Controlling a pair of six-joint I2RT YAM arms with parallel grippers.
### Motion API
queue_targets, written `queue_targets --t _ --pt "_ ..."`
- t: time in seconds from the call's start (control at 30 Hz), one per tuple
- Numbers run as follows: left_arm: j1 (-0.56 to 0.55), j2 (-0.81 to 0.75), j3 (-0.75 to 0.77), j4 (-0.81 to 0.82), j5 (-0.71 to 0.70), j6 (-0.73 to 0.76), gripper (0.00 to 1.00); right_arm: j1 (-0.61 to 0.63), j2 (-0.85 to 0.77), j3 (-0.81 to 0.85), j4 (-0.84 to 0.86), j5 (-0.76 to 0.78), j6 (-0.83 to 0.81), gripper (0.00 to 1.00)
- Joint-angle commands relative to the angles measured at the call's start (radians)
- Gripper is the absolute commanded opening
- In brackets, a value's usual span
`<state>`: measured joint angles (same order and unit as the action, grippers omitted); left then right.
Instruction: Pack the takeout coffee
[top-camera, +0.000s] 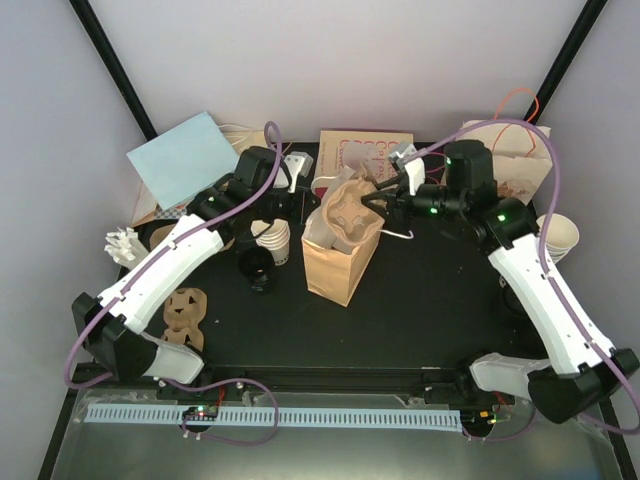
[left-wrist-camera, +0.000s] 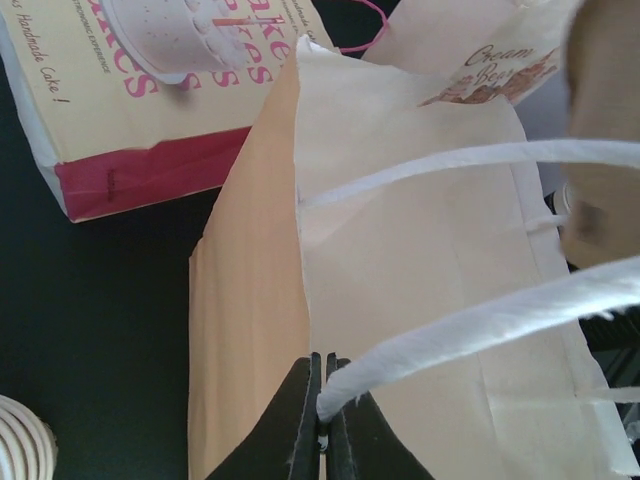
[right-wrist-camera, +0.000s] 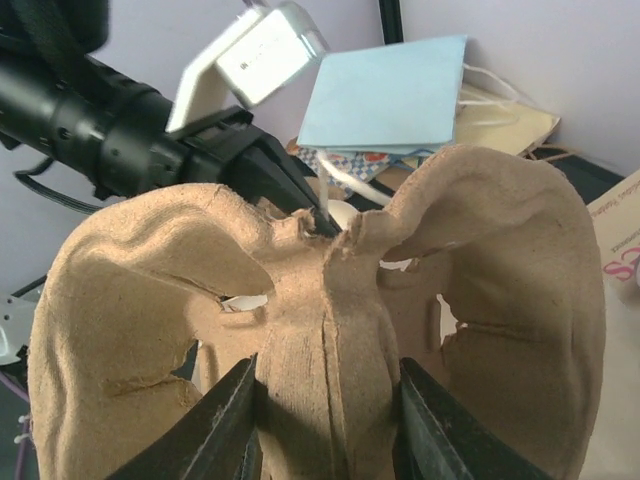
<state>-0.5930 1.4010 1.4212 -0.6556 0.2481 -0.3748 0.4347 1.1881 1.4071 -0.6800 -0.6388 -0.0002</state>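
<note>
**Top external view.** The paper bag (top-camera: 335, 262) stands upright at the centre of the surface (top-camera: 420, 310). The right pincer (top-camera: 383, 207) holds a pulp carrier (top-camera: 350, 215) over the bag's open mouth. The left pincer (top-camera: 312, 197) sits at the far-left top edge of the bag. The takeout coffee cup (top-camera: 279, 243) stands on the surface just left of the bag, in a small group of cream cups. A round black lid (top-camera: 258, 270) lies just beside it on the near side. Cup and lid are near the left pincer but not touching it. They are well apart from the right pincer, with the bag between.

**Left wrist view.** The left pincer (left-wrist-camera: 325, 405) is pressed together on the bag's white twisted-paper handle (left-wrist-camera: 480, 330), pinching it at the near end. The cake box (left-wrist-camera: 150, 90) lies beyond the bag. A ribbed cream rim (left-wrist-camera: 15, 440) shows at the lower-left corner; whether it is the task's cup cannot be told.

**Right wrist view.** The right pincer (right-wrist-camera: 325, 410) pinches the central ridge of the pulp carrier, one finger on each side. The left pincer's tips appear just behind the carrier's top edge. A blue sheet (right-wrist-camera: 390, 90) lies beyond.
</note>
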Motion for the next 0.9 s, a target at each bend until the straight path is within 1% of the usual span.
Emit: queue_targets --t 0.0,0.23,0.37,0.63,0.7,0.87 --pt "0.015 0.002 0.021 0.027 0.067 -0.020 0.02 -0.007 0.067 0.061 -0.032 -0.020 -0.053 0.36" --pt "0.027 0.003 0.015 0.028 0.099 -0.018 0.02 -0.007 0.150 0.090 -0.038 -0.016 -0.059 0.36" --pt "0.037 0.003 0.012 0.028 0.121 -0.015 0.02 -0.004 0.183 0.100 -0.064 -0.014 -0.095 0.40" --pt "0.056 0.002 0.010 0.021 0.168 -0.007 0.02 0.038 0.154 0.044 -0.083 0.135 -0.117 0.40" --pt "0.058 0.004 0.011 0.023 0.183 -0.004 0.02 0.049 0.145 0.026 -0.083 0.167 -0.114 0.38" --pt "0.059 0.010 0.011 0.027 0.230 -0.002 0.02 0.087 0.152 0.018 -0.101 0.235 -0.107 0.38"
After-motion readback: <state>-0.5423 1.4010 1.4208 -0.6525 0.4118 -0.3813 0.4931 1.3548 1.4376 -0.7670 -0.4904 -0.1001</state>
